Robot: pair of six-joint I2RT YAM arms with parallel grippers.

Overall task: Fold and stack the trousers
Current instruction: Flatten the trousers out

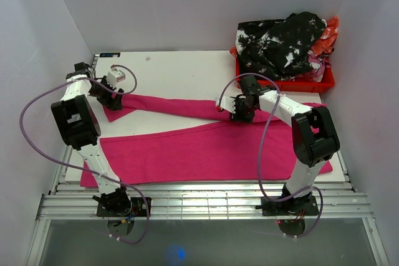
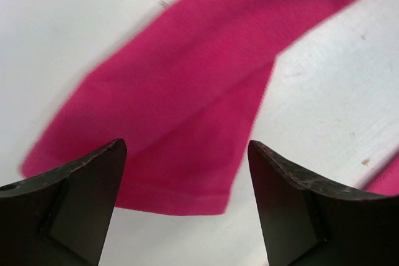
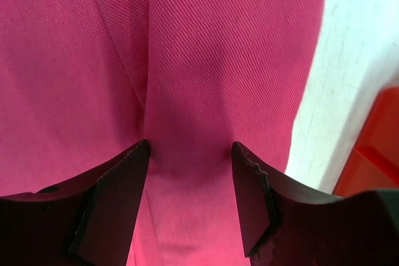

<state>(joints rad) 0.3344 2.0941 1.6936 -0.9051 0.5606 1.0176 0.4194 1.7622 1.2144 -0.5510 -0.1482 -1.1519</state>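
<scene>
Top external view: a lopsided fold could be had if only one layer gets caught. Left gripper (image 2: 187,154) is held wide open over the far cuff, right gripper (image 3: 190,147) half spread, tips on cloth, nothing pinched. Trousers (image 1: 212,151) are laid flat on the table (image 1: 181,70), long axis left-right, cuffs pointing left.

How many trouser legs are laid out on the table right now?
2. The far leg runs across the table's middle, cuff at left; the near leg lies flat along the front edge.

Red crate (image 1: 312,85) holds heaped clothes (image 1: 280,40) far right.
</scene>
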